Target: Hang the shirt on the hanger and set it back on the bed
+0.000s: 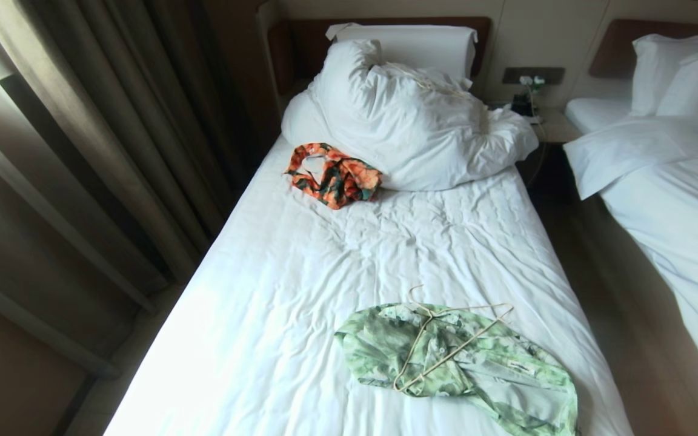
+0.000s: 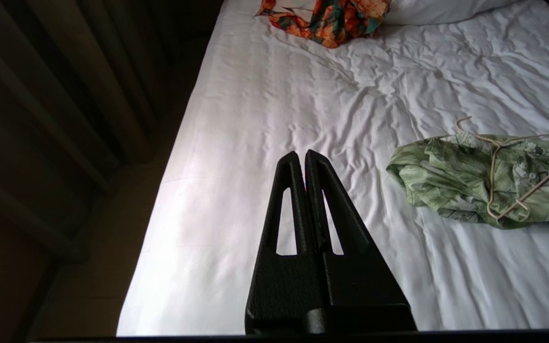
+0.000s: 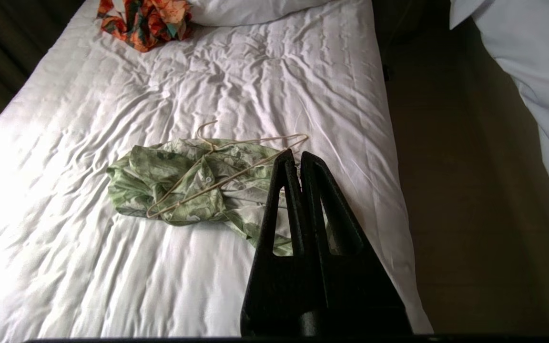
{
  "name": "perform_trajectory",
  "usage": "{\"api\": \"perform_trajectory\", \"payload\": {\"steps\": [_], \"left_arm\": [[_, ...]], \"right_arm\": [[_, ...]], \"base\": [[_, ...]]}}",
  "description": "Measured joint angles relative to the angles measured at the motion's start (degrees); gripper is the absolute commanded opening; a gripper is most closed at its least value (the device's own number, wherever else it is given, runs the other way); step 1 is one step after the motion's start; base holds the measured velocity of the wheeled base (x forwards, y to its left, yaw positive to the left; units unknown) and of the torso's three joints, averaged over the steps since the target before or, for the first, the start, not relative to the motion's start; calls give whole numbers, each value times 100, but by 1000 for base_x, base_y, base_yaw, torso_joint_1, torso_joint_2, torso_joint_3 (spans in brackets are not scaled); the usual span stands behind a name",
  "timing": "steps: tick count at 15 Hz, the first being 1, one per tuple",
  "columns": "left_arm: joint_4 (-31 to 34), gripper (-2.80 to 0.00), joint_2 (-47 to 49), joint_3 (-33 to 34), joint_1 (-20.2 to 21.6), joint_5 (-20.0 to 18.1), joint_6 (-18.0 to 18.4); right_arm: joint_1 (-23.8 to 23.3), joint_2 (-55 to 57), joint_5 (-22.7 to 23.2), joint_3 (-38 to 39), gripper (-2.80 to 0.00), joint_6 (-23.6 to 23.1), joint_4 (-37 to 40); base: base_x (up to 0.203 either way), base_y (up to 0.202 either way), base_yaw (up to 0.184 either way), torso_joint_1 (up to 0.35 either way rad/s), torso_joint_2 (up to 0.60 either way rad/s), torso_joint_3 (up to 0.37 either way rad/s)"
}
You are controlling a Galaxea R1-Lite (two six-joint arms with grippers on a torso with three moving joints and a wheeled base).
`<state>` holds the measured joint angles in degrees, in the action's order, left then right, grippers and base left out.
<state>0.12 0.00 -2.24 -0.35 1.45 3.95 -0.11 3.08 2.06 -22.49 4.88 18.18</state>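
Looking down from the head view, the bed [image 1: 300,290] runs away from us, white sheet all wrinkles, and the shirt [image 1: 482,369] lies crumpled near the foot, toward the right edge. The hanger [image 1: 446,348] rests on top of the shirt, not inside it, its hook pointing up the bed toward the pillow [image 1: 409,121]. Up by that pillow sits an orange floral garment [image 1: 337,174], well apart from the shirt. Curtains [image 1: 94,151] hang along the left, a second bed [image 1: 676,200] stands off to the right, and neither arm shows here.

Over to the left wrist view: the left gripper [image 2: 304,155] has its two black fingers pressed together, nothing between them, held above bare sheet [image 2: 265,119]. The shirt [image 2: 451,186] sits off to one side of those tips, clearly apart, with the hanger [image 2: 493,176] draped across it and running out of the picture. The orange garment [image 2: 331,19] is far up the bed.

Now the right wrist view: the right gripper [image 3: 297,155] is closed too, fingers tight against each other and empty. This one is far closer to the job. Its tips appear just beside the hanger's [image 3: 227,166] far shoulder corner, though whether they touch it I cannot tell. The shirt [image 3: 179,186] spreads out to the side of the fingers and partly behind them, bunched on the sheet, with the hanger lying slantwise over the cloth.
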Motion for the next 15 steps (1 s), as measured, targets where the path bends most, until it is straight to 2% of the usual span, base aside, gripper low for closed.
{"api": "perform_trajectory", "payload": {"steps": [2,4,6,10,12,15], "left_arm": [[34,-280,-5,68,0,-18,60],[142,-280,-7,140,0,-240,180],[188,-280,-7,150,0,-301,160],[144,-280,-7,170,0,-255,-5],[143,-280,-7,172,0,-238,-160],[137,-280,-7,176,0,-173,-206]], "right_arm": [[-2,-170,162,837,-280,-248,-845],[-7,-265,191,1703,-280,-597,-1694],[-7,-301,79,2103,-280,-846,-2227],[9,-319,-46,2200,-280,-879,-1706],[11,-319,-87,2189,-280,-736,-1684],[11,-319,-96,2187,-280,-699,-1673]], "base": [[0,0,0,0,0,0],[0,0,0,0,0,0],[0,0,0,0,0,0],[0,0,0,0,0,0],[0,0,0,0,0,0],[0,0,0,0,0,0]]}}
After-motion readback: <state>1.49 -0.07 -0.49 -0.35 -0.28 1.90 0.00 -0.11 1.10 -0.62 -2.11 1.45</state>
